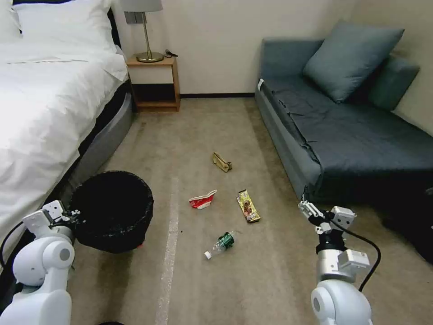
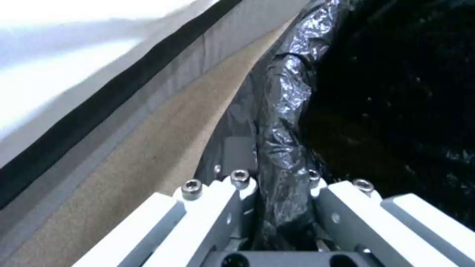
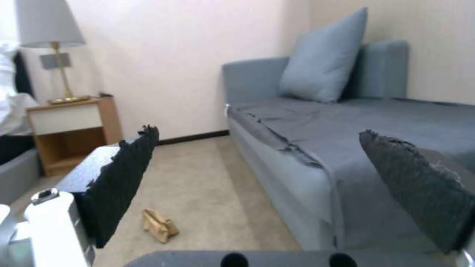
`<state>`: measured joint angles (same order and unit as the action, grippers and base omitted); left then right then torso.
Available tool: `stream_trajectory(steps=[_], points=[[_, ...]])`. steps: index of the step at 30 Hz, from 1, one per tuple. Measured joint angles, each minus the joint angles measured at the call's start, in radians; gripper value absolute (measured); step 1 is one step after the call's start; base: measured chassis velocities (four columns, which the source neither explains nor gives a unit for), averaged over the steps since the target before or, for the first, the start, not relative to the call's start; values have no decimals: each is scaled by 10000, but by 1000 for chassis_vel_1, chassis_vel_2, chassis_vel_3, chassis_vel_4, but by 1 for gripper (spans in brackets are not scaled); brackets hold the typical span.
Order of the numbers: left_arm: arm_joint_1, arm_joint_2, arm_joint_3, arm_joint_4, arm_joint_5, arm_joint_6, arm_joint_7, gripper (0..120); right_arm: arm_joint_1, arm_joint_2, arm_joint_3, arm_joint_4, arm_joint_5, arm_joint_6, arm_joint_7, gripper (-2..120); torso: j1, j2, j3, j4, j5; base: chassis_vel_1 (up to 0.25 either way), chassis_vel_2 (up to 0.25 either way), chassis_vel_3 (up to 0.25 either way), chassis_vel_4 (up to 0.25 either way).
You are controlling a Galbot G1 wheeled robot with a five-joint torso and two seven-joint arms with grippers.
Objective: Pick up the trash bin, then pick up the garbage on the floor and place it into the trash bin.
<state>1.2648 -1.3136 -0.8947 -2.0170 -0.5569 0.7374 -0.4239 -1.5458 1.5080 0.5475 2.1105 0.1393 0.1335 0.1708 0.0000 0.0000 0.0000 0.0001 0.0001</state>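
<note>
Beige carpet (image 1: 135, 149) runs between a white bed (image 1: 40, 104) and a grey sofa (image 1: 343, 135). Beside the bed, the left gripper (image 2: 282, 193) is clamped on the bagged rim of the trash bin (image 1: 112, 210). Right of the bin lie a carton (image 1: 203, 199), wrapper (image 1: 248, 206), paper bag (image 1: 222, 162) and green-labelled bottle (image 1: 221, 243); no writing is legible. Farther right of the bin, by the sofa, the right gripper (image 3: 262, 178) hangs wide open and empty.

Left gripper (image 2: 284, 207) clamped on crinkly black bag-lined rim of trash bin (image 2: 282, 111); dark bin interior on one side, tan carpet (image 2: 148, 148) and bed edge (image 2: 99, 96) on the other.
</note>
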Motion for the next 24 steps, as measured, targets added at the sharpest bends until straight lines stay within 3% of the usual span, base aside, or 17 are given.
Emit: stream_trajectory(steps=[6, 18, 24], points=[[-20, -280, 83, -81, 210, -4, 69, 3, -77, -45, -135, -274, -240, 497, -323, 100, 0, 0, 0, -2, -2, 0, 0, 0, 0], [-88, -291, 89, -164, 192, -13, 99, 3, -166, -42, -333, -654, -664, 955, -604, 100, -1, 0, 0, -2, -1, 0, 0, 0, 0], [-99, -267, 89, -149, 166, -51, 122, 3, -135, -18, -369, -665, -713, 952, -634, 100, 0, 0, 0, -1, -1, -87, 105, 104, -89]])
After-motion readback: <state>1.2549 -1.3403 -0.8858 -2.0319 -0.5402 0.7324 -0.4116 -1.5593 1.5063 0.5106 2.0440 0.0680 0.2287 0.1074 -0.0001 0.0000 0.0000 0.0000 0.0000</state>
